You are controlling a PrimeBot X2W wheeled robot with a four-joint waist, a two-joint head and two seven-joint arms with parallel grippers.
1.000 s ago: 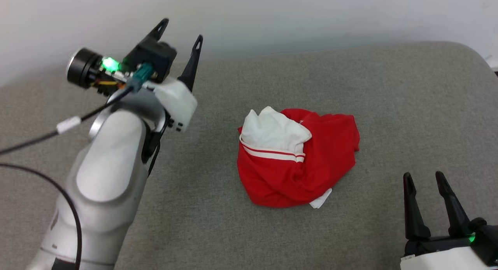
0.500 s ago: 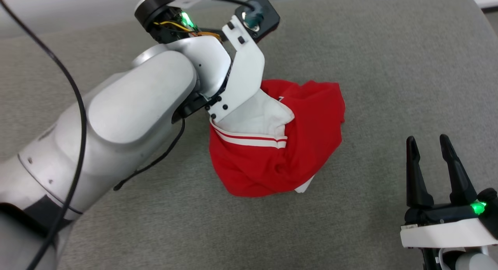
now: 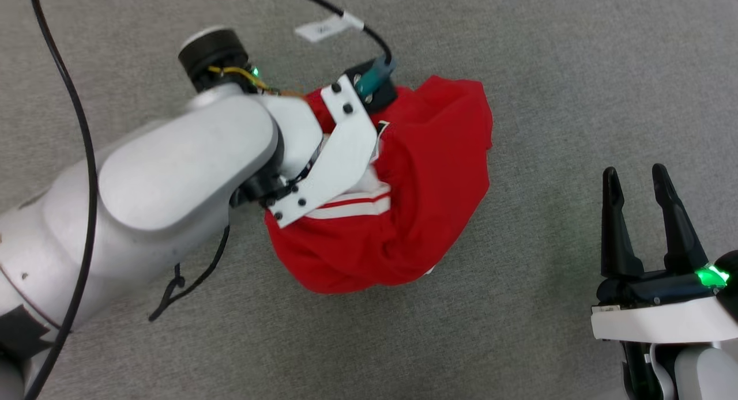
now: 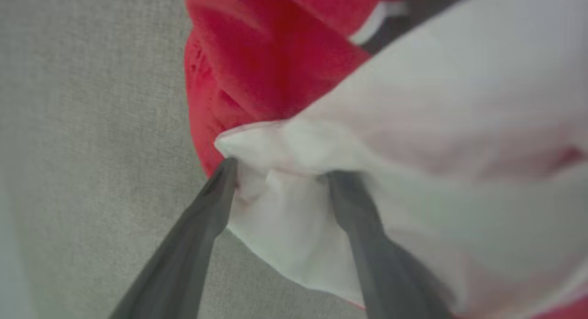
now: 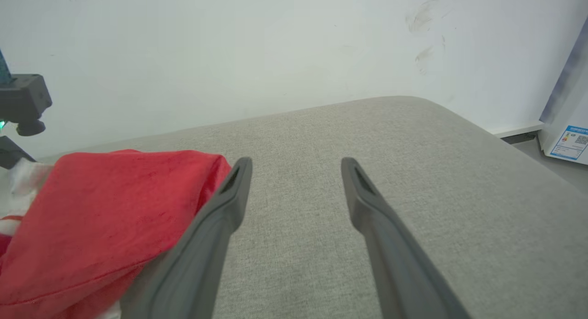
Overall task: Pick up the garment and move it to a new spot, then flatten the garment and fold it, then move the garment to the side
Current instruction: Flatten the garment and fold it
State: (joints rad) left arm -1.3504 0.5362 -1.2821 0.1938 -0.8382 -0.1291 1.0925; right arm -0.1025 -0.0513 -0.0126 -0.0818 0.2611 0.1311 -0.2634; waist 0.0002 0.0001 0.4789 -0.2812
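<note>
The garment (image 3: 438, 175) lies crumpled in a red heap with a white, red-striped sleeve on the grey cushioned surface (image 3: 548, 71). My left arm reaches over its left part, and the wrist bracket hides the fingers in the head view. In the left wrist view my left gripper (image 4: 279, 170) is open, its two fingers straddling a white fold of the garment (image 4: 257, 57) against the surface. My right gripper (image 3: 634, 170) stands open at the lower right, apart from the cloth and holding nothing. In the right wrist view the right gripper (image 5: 296, 162) has the garment (image 5: 105, 204) to its left.
A black cable (image 3: 75, 129) loops over the left arm and a tagged lead runs to its wrist camera. The surface (image 5: 413, 172) ends in a rounded edge at a white wall (image 5: 275, 48). A white box with a label (image 5: 567, 126) stands beyond the right corner.
The head camera has tilted down. My left arm has swung from the far left over the garment and lowered its open fingers onto the white sleeve. The right gripper has shifted a little and come down slightly.
</note>
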